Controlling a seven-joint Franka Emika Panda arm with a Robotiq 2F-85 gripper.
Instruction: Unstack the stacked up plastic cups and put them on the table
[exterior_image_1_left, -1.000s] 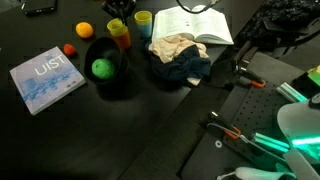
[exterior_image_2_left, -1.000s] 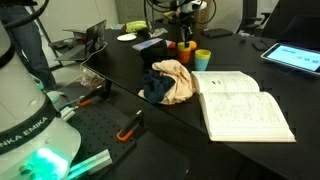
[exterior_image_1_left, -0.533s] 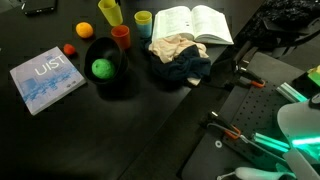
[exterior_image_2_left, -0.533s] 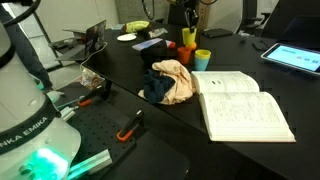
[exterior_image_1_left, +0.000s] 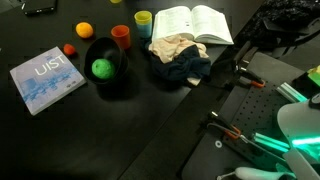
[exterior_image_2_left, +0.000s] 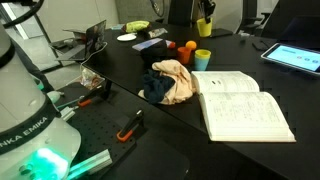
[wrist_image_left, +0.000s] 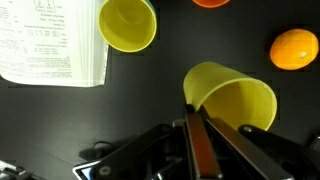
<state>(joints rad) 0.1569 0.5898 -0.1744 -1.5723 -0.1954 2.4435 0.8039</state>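
Note:
My gripper (wrist_image_left: 192, 112) is shut on the rim of a yellow plastic cup (wrist_image_left: 232, 98) and holds it in the air above the black table (wrist_image_left: 60, 120). In an exterior view the gripper (exterior_image_2_left: 204, 10) and the yellow cup (exterior_image_2_left: 205, 25) are high at the top edge. An orange cup (exterior_image_1_left: 121, 37) stands upright beside the black bowl; it also shows in an exterior view (exterior_image_2_left: 188, 47). A blue cup with a yellow inside (exterior_image_1_left: 143, 19) stands next to the open book, seen from above in the wrist view (wrist_image_left: 127, 22) and in an exterior view (exterior_image_2_left: 202, 59).
A black bowl (exterior_image_1_left: 122, 82) holds a green ball (exterior_image_1_left: 101, 68). A round orange fruit (exterior_image_1_left: 84, 30) and a grey-blue book (exterior_image_1_left: 46, 80) lie nearby. An open book (exterior_image_1_left: 192, 24) and crumpled cloth (exterior_image_1_left: 178, 55) lie beside the cups. The robot base (exterior_image_2_left: 35, 130) stands at the table's edge.
My gripper has lifted the yellow cup out of the orange cup and carried it upward, out of the top of an exterior view. The orange cup stays on the table.

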